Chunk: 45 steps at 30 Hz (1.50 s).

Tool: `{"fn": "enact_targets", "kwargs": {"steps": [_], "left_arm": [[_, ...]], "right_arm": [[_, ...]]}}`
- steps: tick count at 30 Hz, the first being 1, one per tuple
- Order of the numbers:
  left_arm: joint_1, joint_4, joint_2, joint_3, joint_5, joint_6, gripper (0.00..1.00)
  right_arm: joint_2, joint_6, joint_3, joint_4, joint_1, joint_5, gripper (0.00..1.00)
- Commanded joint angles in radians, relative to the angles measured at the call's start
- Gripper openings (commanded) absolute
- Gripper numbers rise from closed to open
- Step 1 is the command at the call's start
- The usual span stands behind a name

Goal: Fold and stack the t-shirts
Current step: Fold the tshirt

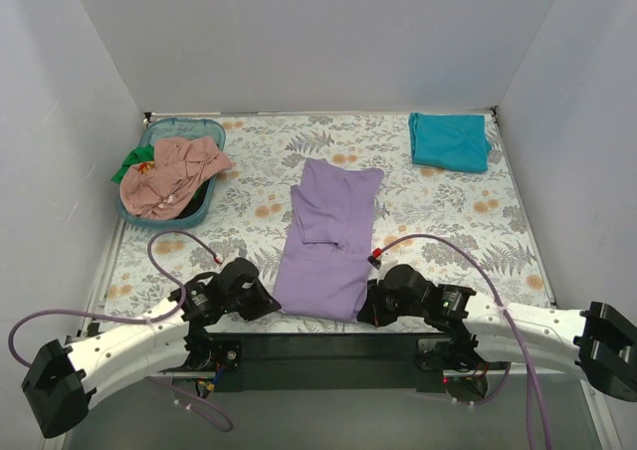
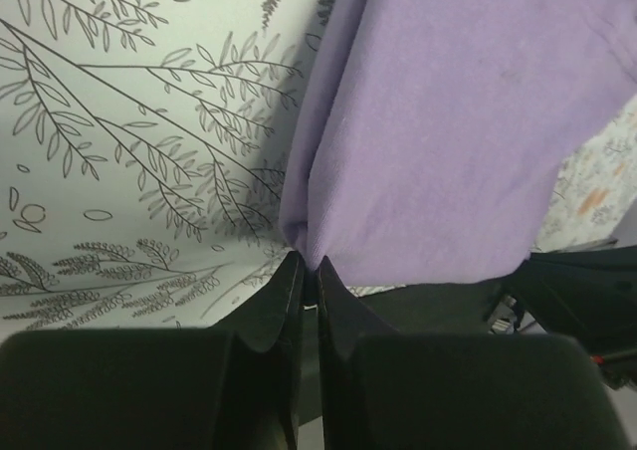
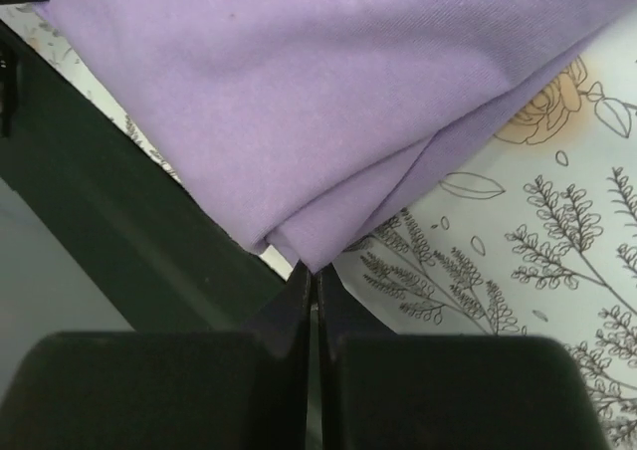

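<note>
The lavender-purple t-shirt (image 1: 326, 239) lies in a long folded strip down the middle of the table. My left gripper (image 1: 271, 306) is shut on its near left corner (image 2: 398, 151). My right gripper (image 1: 364, 316) is shut on its near right corner (image 3: 328, 102). A folded teal t-shirt (image 1: 449, 139) lies at the far right. A salmon-pink t-shirt (image 1: 171, 174) and a green one (image 1: 132, 161) are heaped in the basket.
The blue-green plastic basket (image 1: 202, 128) stands at the far left. The table's dark front edge (image 1: 328, 342) runs just below both grippers. White walls close in the table on three sides.
</note>
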Motion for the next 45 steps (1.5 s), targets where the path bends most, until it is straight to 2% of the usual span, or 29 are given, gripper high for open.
{"fn": "enact_targets", "kwargs": {"steps": [1,11,18,24,28,32,39,45], "left_arm": [[-0.012,-0.098,-0.093,0.024,0.000,-0.033,0.00],[-0.017,-0.087,-0.021,0.227,-0.098,0.018,0.00],[-0.014,-0.081,0.128,0.405,-0.230,0.024,0.00],[0.014,-0.082,0.307,0.590,-0.339,0.093,0.00],[0.104,-0.047,0.392,0.700,-0.333,0.156,0.00],[0.216,0.068,0.508,0.776,-0.286,0.240,0.00],[0.310,0.126,0.746,0.987,-0.266,0.355,0.00],[0.385,0.195,0.962,1.178,-0.180,0.429,0.00]], "right_arm": [[-0.062,0.064,0.014,-0.068,0.034,0.064,0.01],[-0.100,-0.024,0.203,-0.191,0.045,0.202,0.01],[-0.073,-0.100,0.359,-0.243,-0.002,0.348,0.01],[0.019,-0.248,0.464,-0.208,-0.238,0.209,0.01],[0.102,-0.333,0.557,-0.159,-0.407,0.051,0.01],[0.212,-0.380,0.636,-0.125,-0.507,-0.037,0.01],[0.367,-0.422,0.749,-0.100,-0.668,-0.196,0.01],[0.544,-0.445,0.832,-0.039,-0.777,-0.302,0.01]]}}
